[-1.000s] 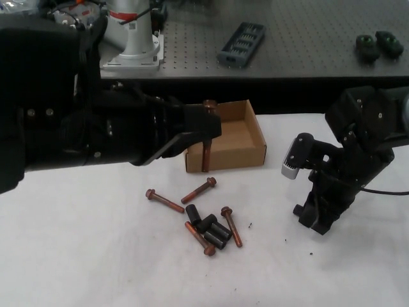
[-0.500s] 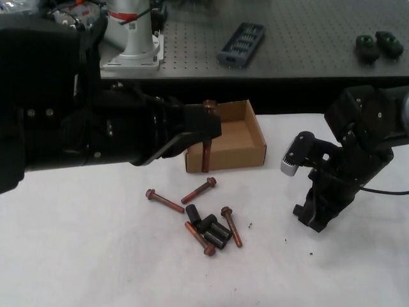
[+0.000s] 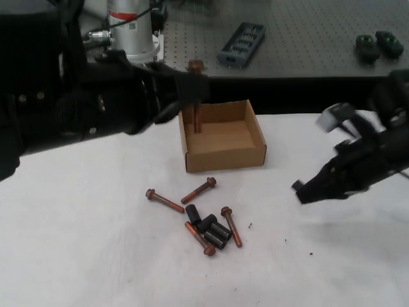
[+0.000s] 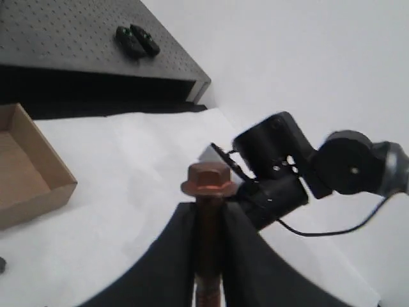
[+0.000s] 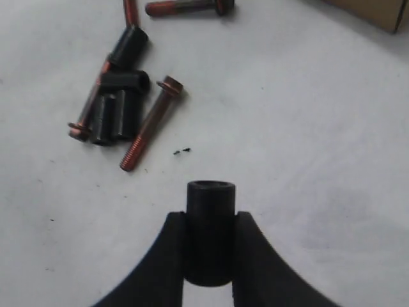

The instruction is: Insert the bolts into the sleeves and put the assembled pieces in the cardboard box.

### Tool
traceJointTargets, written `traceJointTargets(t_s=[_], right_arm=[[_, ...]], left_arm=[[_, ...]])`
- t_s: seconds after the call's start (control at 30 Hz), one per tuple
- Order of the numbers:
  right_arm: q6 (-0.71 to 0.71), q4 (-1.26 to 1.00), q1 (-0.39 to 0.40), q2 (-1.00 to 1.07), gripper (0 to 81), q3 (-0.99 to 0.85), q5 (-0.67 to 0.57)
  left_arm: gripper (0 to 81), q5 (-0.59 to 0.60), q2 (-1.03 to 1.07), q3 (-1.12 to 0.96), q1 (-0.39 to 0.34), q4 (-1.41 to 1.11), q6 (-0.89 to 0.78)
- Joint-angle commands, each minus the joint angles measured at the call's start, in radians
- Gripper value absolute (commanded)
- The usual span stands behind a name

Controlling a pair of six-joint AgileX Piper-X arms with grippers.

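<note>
White cloth bears the cardboard box, bolts, sleeves.

A cardboard box sits on the bench, toward the back. Just in front of it lie loose bolts and sleeves, heaped together. The left gripper holds a bolt upright over the box's left side — the right gripper, gripping a sleeve, hangs right of the heap.
</note>
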Motion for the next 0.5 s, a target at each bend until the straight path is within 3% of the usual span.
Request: traceJointTargets(t_s=[0.0,0.23,0.47], right_arm=[[0.030,-0.044,-0.013,-0.079,1.5,0.045,-0.081],[0.303,-0.354,0.002,-0.342,1.5,0.279,-0.148],[0.538,-0.621,0.079,-0.465,1.5,0.467,-0.157]], left_arm=[[0.6,-0.022,0.007,0.021,0.006,-0.139,-0.031],[0.6,-0.002,0.102,0.164,-0.016,-0.604,-0.300],[0.6,0.009,0.172,0.171,-0.093,-0.693,-0.358]])
